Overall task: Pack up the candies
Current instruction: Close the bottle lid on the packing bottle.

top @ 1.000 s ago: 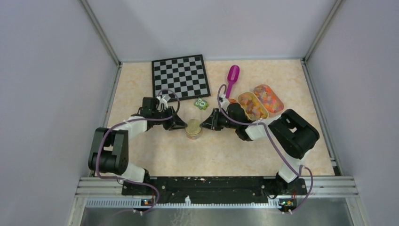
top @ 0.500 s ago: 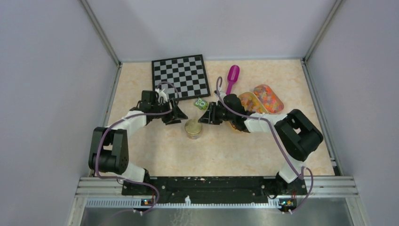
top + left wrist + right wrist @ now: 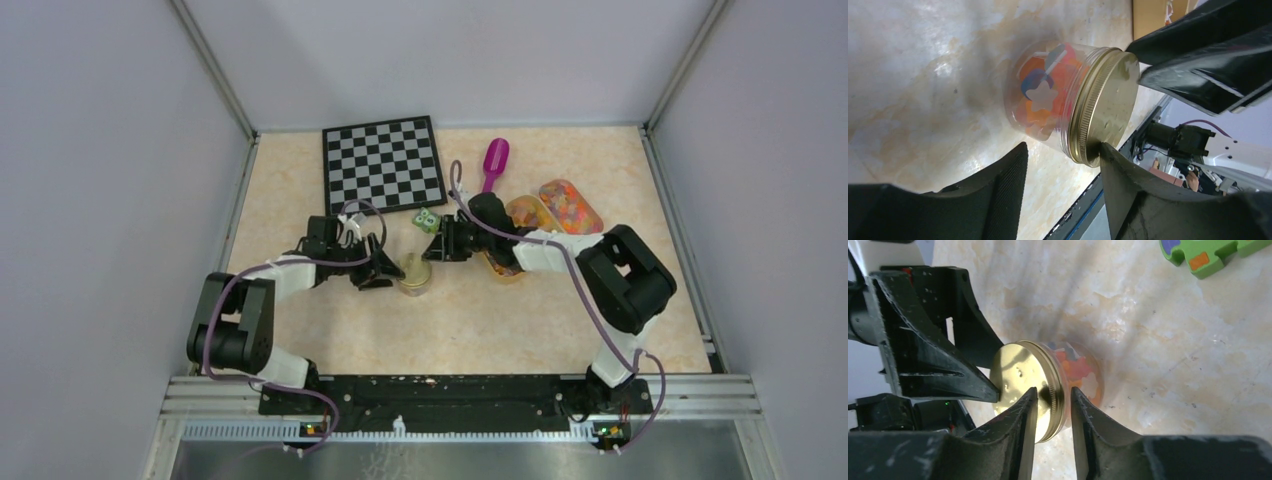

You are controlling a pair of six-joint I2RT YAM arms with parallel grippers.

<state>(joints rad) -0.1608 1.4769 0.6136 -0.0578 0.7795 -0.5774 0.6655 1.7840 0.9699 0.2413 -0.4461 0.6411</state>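
Candies (image 3: 1035, 117) sit inside the closed jar (image 3: 1018, 75). The left gripper (image 3: 1062, 150) is beside it, jaws apart; the right gripper (image 3: 1053, 391) is beside its lid (image 3: 1018, 382), jaws slightly apart (neither grips). A sideways finger bump could topple the jar.

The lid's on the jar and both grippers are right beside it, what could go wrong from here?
1. The left gripper and right gripper stand open right at the lid; pulling away sideways could topple the jar.
2. Whether the lid is tight can't be seen, so a toppled jar might spill its candies.
3. The right arm passes over a candy tray and could drag it.
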